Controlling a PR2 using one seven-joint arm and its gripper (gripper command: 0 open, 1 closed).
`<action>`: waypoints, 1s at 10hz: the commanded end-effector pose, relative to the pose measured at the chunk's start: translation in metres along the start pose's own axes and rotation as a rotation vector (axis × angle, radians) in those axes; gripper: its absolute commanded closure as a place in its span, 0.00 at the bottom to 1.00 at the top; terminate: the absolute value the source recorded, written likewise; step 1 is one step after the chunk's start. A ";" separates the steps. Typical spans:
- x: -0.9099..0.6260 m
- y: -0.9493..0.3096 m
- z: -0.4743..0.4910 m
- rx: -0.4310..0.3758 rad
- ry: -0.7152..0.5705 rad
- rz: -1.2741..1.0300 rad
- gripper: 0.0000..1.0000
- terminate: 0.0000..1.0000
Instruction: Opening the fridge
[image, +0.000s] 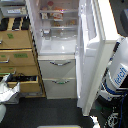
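Exterior view is showing me the tall white fridge (60, 47) standing centre frame, its large upper door (97, 52) swinging wide toward the view's right, lit shelves exposed. I am seeing my tool at the left edge, but I cannot tell its state. The robot's white body (117, 75) is also showing, just right of the door's upright edge.

text: "fetch" logo | on: blue-and-white object (118, 76) | cabinet labels (20, 55): green, unreadable
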 end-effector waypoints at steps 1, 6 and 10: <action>0.283 -0.099 -0.160 -0.016 0.149 -0.082 0.00 0.00; 0.525 -0.536 -0.008 -0.037 0.130 -0.378 0.00 0.00; 0.557 -0.887 0.037 -0.143 0.051 -0.745 0.00 0.00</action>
